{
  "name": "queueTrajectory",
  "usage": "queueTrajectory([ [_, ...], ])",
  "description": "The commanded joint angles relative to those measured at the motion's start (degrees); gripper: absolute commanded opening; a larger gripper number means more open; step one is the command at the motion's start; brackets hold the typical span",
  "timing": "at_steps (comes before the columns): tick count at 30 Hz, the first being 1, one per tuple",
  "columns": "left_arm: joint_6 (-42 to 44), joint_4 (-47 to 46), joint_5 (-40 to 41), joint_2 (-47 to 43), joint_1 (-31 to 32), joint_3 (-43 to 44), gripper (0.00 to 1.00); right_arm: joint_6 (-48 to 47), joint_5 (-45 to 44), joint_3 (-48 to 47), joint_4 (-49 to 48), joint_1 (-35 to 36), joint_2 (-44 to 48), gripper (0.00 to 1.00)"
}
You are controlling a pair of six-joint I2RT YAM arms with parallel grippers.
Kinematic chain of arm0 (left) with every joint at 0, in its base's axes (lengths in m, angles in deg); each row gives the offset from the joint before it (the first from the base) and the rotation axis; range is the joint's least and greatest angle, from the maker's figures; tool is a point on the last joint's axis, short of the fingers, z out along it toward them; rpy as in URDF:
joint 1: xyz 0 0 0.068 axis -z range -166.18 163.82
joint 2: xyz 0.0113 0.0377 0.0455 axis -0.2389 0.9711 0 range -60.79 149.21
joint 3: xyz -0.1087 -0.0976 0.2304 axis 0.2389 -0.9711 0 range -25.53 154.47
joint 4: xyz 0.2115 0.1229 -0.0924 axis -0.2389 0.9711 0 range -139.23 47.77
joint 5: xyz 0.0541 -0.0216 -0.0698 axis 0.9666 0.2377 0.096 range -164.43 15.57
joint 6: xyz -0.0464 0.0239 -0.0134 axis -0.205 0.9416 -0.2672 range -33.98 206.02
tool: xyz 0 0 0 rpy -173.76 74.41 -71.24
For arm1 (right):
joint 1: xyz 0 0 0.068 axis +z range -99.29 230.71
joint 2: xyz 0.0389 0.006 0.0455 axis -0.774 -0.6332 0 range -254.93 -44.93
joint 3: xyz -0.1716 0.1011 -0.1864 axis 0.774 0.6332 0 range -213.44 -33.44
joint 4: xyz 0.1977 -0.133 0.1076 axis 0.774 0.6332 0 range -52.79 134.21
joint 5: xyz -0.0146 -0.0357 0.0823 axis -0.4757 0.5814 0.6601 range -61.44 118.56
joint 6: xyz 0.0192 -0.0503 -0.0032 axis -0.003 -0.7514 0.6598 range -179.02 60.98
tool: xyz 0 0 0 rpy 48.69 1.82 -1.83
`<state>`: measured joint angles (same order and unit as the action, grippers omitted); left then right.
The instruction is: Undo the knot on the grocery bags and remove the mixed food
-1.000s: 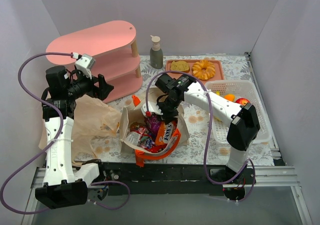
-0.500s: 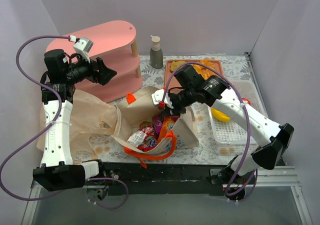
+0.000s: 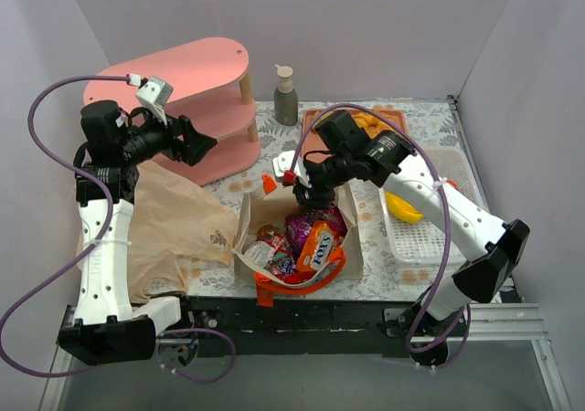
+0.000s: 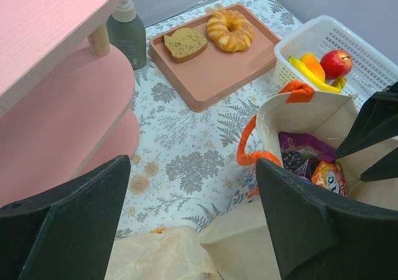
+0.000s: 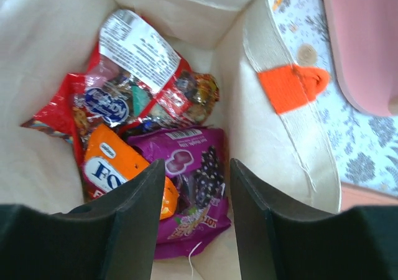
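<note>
– Right gripper (image 5: pixel 191 221): jaws apart, nothing between them, poised inside the mouth of the canvas tote (image 5: pixel 261 74), directly over the purple packet (image 5: pixel 186 186). Lining up a pick, I'd judge.
– Noted. Obstacles?
– Orange packet (image 5: pixel 109 168) overlaps the purple one's edge; red packet (image 5: pixel 124 68) lies beyond. Tote walls crowd both fingers.
– Left gripper (image 4: pixel 193 168)?
– Wide open, empty, held high beside the pink shelf (image 4: pixel 56 106), out of the way. Tan plastic bag (image 3: pixel 169 219) lies slack left of the tote.
– Drop-off?
– Basket (image 4: pixel 348 34) and tray (image 4: pixel 211 74), behind and right of the tote, already hold fruit and bread.
</note>
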<state>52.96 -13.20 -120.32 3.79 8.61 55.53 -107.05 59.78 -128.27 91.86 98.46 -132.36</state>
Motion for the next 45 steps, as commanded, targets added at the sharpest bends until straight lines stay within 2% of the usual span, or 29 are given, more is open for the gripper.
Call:
queueTrajectory([
  [1, 0.72, 1.23, -1.30, -2.35, 0.47, -2.21, 0.82, -6.10, 4.90, -6.50, 13.26, 0.42, -4.48, 0.52],
  [4, -0.69, -0.43, -1.66, -2.35, 0.73, -3.44, 0.82, -10.06, 2.71, -7.04, 19.94, 0.94, -9.40, 0.50],
  [8, -1.22, -2.02, -1.31, -2.26, 0.99, -3.54, 0.82, -7.61, -5.35, -5.11, 20.23, 2.78, -13.71, 0.47],
  [21, -1.04, -1.67, -0.43, -3.58, 1.70, -5.12, 0.82, -6.20, -14.17, 3.41, 20.05, 2.96, -12.58, 0.46],
  [26, -1.22, -1.84, -0.43, -3.32, 1.70, -4.86, 0.82, -5.59, -16.18, 4.92, 18.21, 2.88, -11.97, 0.48],
  [28, -1.13, -1.84, -0.34, -3.32, 1.61, -4.86, 0.82, -5.05, -16.46, 3.87, 17.68, 2.88, -11.97, 0.55],
  [29, -1.22, -1.75, -0.34, -3.23, 1.70, -4.77, 0.82, -5.14, -15.85, 3.42, 17.68, 2.88, -11.79, 0.69],
  [31, -1.22, -1.75, -0.34, -3.05, 1.70, -5.03, 0.82, -6.54, -14.79, 2.98, 18.03, 2.88, -11.27, 0.90],
  [34, -1.39, -1.93, -0.78, -2.97, 1.70, -5.38, 0.82, -8.21, -13.29, 4.82, 18.03, 2.97, -10.39, 0.98],
  [36, -1.66, -2.37, -0.78, -2.88, 1.61, -5.65, 0.82, -8.66, -13.47, 8.42, 16.98, 2.97, -10.03, 0.98],
  [42, -1.40, -2.19, -0.34, -2.97, 1.70, -5.73, 0.82, -10.24, -15.66, 17.56, 13.12, 4.28, -7.93, 0.75],
  [44, -1.39, -2.11, -0.34, -2.88, 1.61, -5.73, 0.82, -9.72, -15.84, 17.83, 12.67, 4.37, -7.66, 0.57],
  [45, -1.39, -2.11, -0.34, -2.70, 1.61, -5.73, 0.82, -9.37, -15.84, 16.70, 12.76, 4.46, -7.83, 0.41],
])
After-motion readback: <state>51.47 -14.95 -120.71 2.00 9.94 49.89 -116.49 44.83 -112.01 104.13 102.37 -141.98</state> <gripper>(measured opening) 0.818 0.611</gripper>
